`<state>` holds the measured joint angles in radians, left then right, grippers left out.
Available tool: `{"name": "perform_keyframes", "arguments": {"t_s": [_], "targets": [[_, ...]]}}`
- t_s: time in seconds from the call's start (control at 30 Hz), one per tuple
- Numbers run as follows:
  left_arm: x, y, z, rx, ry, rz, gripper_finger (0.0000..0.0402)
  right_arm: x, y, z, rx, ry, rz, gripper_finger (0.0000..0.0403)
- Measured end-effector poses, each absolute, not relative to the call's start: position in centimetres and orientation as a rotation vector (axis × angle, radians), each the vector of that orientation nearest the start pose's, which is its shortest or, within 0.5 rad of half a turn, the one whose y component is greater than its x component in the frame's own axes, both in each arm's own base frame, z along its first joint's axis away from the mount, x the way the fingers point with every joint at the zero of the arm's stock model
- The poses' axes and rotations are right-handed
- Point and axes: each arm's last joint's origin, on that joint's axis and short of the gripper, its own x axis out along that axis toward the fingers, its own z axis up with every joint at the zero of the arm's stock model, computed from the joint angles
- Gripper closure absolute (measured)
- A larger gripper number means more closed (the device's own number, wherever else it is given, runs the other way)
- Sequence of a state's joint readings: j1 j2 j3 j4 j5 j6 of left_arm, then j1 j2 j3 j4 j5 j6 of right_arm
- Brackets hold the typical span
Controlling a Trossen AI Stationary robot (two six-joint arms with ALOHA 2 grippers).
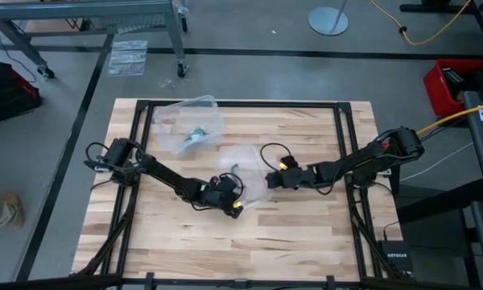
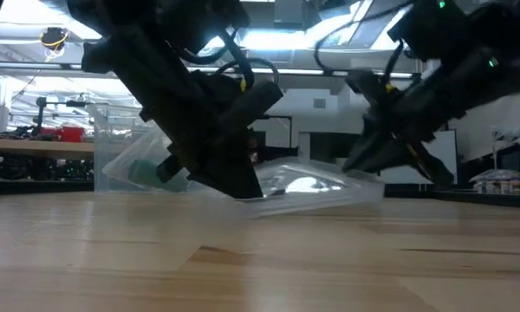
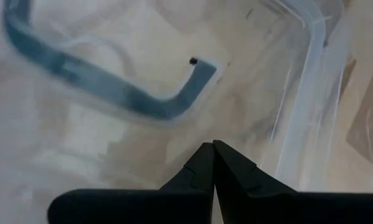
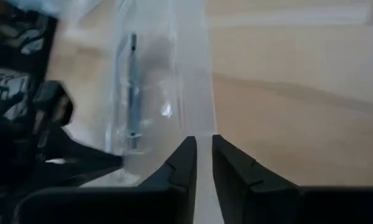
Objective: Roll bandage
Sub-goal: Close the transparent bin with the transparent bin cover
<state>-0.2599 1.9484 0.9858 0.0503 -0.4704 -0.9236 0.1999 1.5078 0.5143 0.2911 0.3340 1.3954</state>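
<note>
bandage (image 1: 195, 134): small green bundle inside the clear plastic container (image 1: 209, 109) at the far left-centre of the wooden table (image 1: 306, 234); seen through the container wall in the low view as a blurred green patch (image 2: 145, 172)
bandage axis: cannot tell; it reads as a compact lump from above, too small to give a long axis or a heading
clear plastic lid (image 1: 243, 161): lies mid-table between the two grippers, near the container's near-right corner; low view shows it as a flat shiny shape (image 2: 316, 186)
left gripper (image 1: 233, 208): down at the lid's near-left edge; left wrist view shows its two dark fingers (image 3: 196, 167) pressed together tip to tip with no gap; whether an edge of the lid is pinched between them cannot be made out
right gripper (image 1: 269, 180): at the lid's right edge, pointing toward the left arm; right wrist view shows its fingers (image 4: 185, 158) a narrow slit apart, with a pale strip of the clear lid (image 4: 193, 87) running into the slit; it appears nipped there
hidden or unclear: a curved blue-grey band (image 3: 121, 93) shows in the left wrist view behind clear plastic, blurred, identity not clear; a thin dark rod-like thing (image 4: 132, 93) shows through the lid in the right wrist view, not identifiable; in the low view the left arm covers much of the container; lid outline hard to trace against the wood from above
</note>
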Motion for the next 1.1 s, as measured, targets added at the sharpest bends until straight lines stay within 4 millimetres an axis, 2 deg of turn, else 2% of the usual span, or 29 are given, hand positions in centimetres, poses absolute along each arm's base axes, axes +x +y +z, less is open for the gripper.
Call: {"name": "perform_keyframes", "arguments": {"t_s": [0.2, 0.3, 0.4, 0.57, 0.8, 0.9, 1.1], "targets": [[35.3, -8.5, 10.8, -0.527, 0.695, 0.562, 0.0400, 27.2, 4.8, 15.1, 1.122, 0.488, -0.458, 0.0354], [35.6, -8.4, 10.7, -0.523, 0.651, 0.574, 0.0399, 28.3, 5.9, 17.1, 1.179, 0.455, -0.266, 0.0355], [35.5, -8.3, 10.8, -0.510, 0.662, 0.576, 0.0398, 28.4, 6.7, 17.6, 1.170, 0.442, -0.130, 0.0355], [35.6, -8.3, 11.1, -0.526, 0.654, 0.560, 0.0400, 28.4, 8.1, 19.2, 1.137, 0.303, -0.049, 0.0355], [35.6, -9.3, 11.7, -0.479, 0.663, 0.506, 0.0401, 27.7, 7.3, 18.6, 1.007, 0.295, -0.255, 0.0354], [35.9, -10.1, 12.2, -0.466, 0.644, 0.482, 0.0401, 26.7, 6.7, 17.5, 0.935, 0.396, -0.395, 0.0354], [36.8, -12.4, 14.6, -0.276, 0.540, 0.487, 0.0401, 25.2, 5.9, 16.0, 0.885, 0.521, -0.595, 0.0354]]}}
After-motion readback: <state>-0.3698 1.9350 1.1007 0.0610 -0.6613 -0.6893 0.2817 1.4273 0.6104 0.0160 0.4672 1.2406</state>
